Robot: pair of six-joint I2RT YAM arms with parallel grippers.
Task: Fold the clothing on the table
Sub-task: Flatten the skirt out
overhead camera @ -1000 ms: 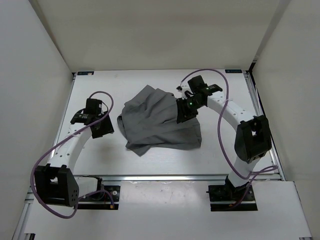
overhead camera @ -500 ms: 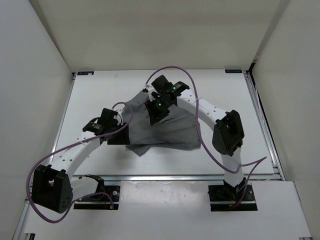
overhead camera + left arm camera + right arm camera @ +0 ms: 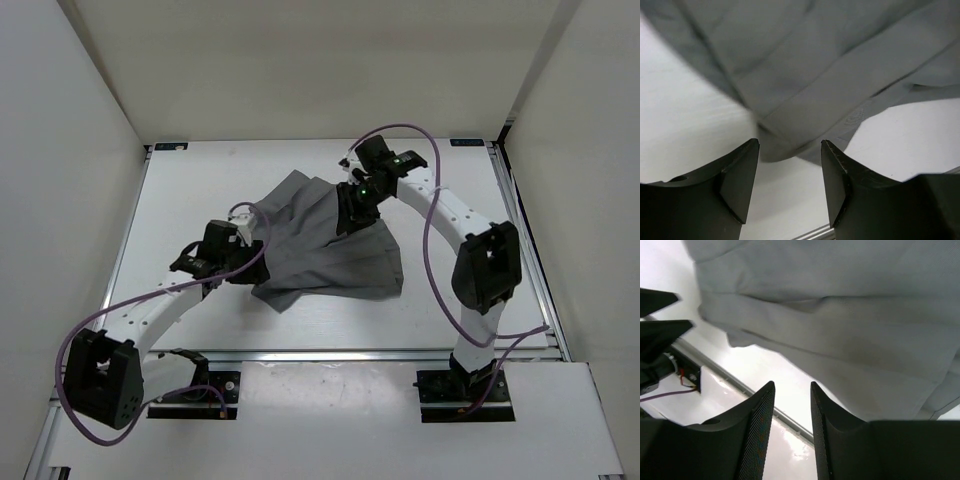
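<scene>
**A:** The grey pleated skirt [image 3: 320,250] lies rumpled on the middle of the white worktop [image 3: 190,190], with bare surface on every side of it.

**B:** And the left gripper [image 3: 790,150] sits low at the skirt's left edge. Its jaws are spread wide with nothing in them. A tip of the skirt lies just ahead of the gap, not yet inside it.

**A:** And the right gripper [image 3: 791,390]?

**B:** It hangs over the skirt's far right part, above the cloth and clear of it. Its jaws are parted, narrower than the left pair's. I can see worktop through the gap, so it carries nothing.

**A:** How will this thing handle?

**B:** Soft, light and limp, I'd judge. It looks matte, so it shouldn't slip once pinched. But it will sag from any single grip point, and the rest will drag along behind. The pleats can fan out or bunch up. The layers lie stacked too, so a bite may take more than one.

**A:** So where should they take hold?

**B:** At an edge, never the middle. I'd use two pinches on the same edge, one toward each side of the skirt, so it lifts flat. A stitched band would give the firmest bite, but I can't tell waistband from hem in this heap.
</scene>
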